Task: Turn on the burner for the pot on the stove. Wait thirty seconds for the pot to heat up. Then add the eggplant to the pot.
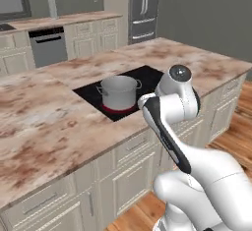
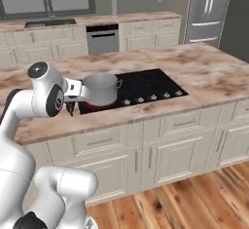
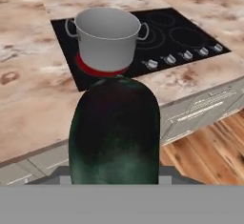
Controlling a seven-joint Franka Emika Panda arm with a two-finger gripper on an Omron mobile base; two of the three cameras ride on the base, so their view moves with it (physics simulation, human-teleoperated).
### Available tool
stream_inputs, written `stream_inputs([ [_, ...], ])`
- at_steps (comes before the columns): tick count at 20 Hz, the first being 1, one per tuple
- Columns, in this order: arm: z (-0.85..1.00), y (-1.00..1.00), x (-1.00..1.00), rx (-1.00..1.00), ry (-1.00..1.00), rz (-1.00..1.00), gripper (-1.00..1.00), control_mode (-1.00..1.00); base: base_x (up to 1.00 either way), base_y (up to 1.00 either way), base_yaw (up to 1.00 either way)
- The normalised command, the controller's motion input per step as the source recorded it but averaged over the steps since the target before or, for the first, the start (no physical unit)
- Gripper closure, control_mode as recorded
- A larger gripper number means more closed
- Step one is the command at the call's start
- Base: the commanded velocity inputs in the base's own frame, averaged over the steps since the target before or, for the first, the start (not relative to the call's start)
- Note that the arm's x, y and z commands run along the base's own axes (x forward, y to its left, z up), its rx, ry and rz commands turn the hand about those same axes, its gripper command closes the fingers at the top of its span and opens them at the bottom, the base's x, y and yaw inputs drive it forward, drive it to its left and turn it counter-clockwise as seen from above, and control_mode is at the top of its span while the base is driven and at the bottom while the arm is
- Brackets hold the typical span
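The marble-patterned island counter (image 1: 44, 122) is spreading across the left base view, with the stove (image 1: 150, 77) sitting flush in its top near the centre; in the hand view the stove (image 3: 190, 42) is lying toward 1 o'clock, its row of silver knobs (image 3: 186, 55) running along the near edge. The pot (image 1: 118, 92) is standing upright on the stove's left front zone, lidless, and the burner (image 1: 118, 110) is glowing red around its base; from the right base view the pot (image 2: 101, 88) is showing just at 3 o'clock of the arm's wrist, and in the hand view the pot (image 3: 107, 38) is sitting at 12 o'clock with the red ring (image 3: 86, 68) beneath it. The eggplant (image 3: 114, 130), dark and nearly black with a green sheen, is looming large in the hand view at 6 o'clock, below the pot and apart from it. The gripper (image 3: 114, 180) is clamping the eggplant between its fingers, held over the counter's front edge
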Motion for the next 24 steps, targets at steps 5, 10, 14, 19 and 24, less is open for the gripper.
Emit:
stream_inputs([
  [5,0.0,0.0,0.0,0.0,0.0,0.0,1.0,1.0,0.25,-0.68,0.54],
  [10,0.0,0.0,0.0,0.0,0.0,0.0,1.0,1.0,0.17,-0.69,0.52],
  [14,0.0,0.0,0.0,0.0,0.0,0.0,1.0,1.0,0.14,-0.82,0.42],
  [19,0.0,0.0,0.0,0.0,0.0,0.0,1.0,1.0,0.01,-0.26,0.07],
  [24,0.0,0.0,0.0,0.0,0.0,0.0,1.0,1.0,0.54,0.0,0.0],
])
